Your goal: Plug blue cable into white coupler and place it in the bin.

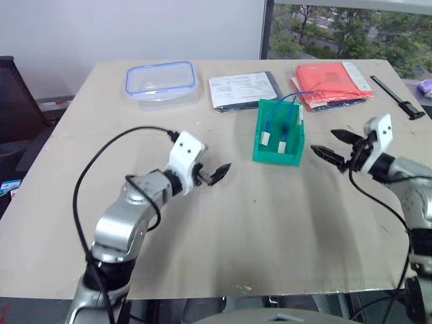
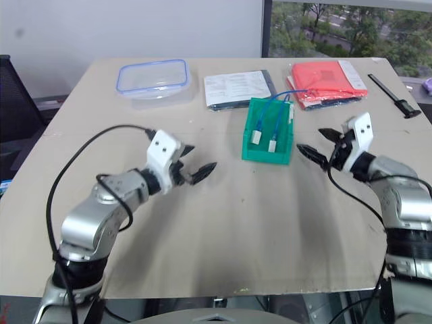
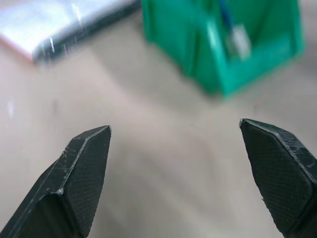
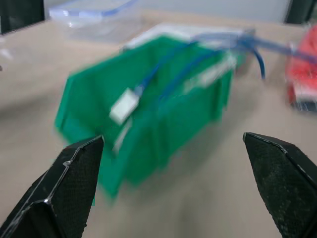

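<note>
Toward the far middle of the worktop (image 1: 223, 223), a matte tan sheet with faint scuffs, stands the bin (image 1: 278, 154): green moulded plastic, rectangular, tall-walled, with a lower sloped front. Inside it lie two thin blue cables, each ending in a small white block. I cannot tell for certain which pair is the task's; the blue cable (image 1: 291, 120) and the white coupler (image 1: 283, 144) are read as the pair on the right, the second cable (image 1: 271, 120) with its white block (image 1: 265, 136) beside them. Both cables arch over the bin's far wall.

Left hand (image 1: 210, 173): black, wedge-shaped, cross-hatched fingers (image 3: 81, 173) spread wide, holding nothing, near the bin on its left, apart from it. Right hand (image 1: 339, 146): fingers (image 4: 74, 183) likewise spread, empty, just to the right of the bin, not touching.

Along the far edge: a clear, blue-rimmed food box (image 1: 160, 82), a printed sheet on a dark sleeve (image 1: 243, 90), a red packet (image 1: 331, 83), a black caliper-like tool (image 1: 398, 98) at the far right corner.
</note>
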Motion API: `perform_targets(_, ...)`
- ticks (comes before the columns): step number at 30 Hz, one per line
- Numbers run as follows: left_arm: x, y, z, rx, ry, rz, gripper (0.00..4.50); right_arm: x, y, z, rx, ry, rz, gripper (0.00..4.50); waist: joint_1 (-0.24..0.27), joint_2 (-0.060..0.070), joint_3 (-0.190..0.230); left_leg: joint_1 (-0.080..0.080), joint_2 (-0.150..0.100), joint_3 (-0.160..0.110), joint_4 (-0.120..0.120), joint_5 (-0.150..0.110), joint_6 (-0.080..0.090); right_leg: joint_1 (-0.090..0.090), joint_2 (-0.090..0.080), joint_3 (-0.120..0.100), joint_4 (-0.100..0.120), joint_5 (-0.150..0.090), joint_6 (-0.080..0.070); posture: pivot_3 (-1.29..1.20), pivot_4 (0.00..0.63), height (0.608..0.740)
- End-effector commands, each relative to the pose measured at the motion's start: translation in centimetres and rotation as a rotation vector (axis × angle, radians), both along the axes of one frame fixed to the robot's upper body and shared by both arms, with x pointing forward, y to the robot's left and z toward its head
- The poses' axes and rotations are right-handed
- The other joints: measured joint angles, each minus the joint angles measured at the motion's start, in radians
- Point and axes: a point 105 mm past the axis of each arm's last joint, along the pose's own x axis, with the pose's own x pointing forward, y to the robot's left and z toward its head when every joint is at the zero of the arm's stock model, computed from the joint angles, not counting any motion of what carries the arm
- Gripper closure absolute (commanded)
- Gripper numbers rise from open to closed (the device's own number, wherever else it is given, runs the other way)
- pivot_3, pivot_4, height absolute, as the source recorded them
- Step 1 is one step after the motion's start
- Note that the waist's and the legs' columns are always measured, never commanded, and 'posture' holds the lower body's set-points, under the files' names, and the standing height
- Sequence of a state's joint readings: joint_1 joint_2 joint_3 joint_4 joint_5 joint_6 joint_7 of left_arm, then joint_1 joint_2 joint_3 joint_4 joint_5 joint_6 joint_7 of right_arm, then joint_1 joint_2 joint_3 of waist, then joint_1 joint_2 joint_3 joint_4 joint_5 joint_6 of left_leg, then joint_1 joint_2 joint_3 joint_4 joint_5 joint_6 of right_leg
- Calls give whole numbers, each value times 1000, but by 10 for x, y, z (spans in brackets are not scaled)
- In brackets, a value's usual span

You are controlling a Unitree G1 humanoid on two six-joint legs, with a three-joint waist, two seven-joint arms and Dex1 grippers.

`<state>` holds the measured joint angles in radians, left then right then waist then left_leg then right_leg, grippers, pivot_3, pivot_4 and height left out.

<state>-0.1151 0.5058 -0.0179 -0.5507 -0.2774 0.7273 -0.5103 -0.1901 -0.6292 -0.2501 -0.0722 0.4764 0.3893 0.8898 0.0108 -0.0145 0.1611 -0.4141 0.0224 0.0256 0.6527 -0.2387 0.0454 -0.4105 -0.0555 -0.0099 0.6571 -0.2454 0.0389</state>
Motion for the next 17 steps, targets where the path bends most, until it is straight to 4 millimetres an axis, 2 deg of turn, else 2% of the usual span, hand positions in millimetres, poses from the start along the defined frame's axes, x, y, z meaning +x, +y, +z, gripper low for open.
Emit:
perform_targets(1,-21,-3,1,-16,-75,-45,226,-27,-6,-6,-45,-50,44,45,1,0,0,0,0,0,0,0,0,1,-1,0,0,0,0,0,150,737)
perform_targets(7,-49,2,-40,-51,3,-75,226,-68,-10,-61,-24,93,58,45,1,0,0,4,0,3,2,1,-1,3,-5,2,0,-1,-7,0,150,737)
perform_targets(11,-64,5,-54,-88,36,-87,113,-75,-12,-69,-8,102,35,11,0,0,-1,6,0,6,2,1,-1,3,-5,5,0,-1,-7,0,150,737)
perform_targets(17,-64,11,-60,-55,22,-73,113,-82,-20,-79,-33,146,61,11,5,0,-1,4,0,7,2,1,-1,2,-4,4,-2,-1,-7,0,150,737)
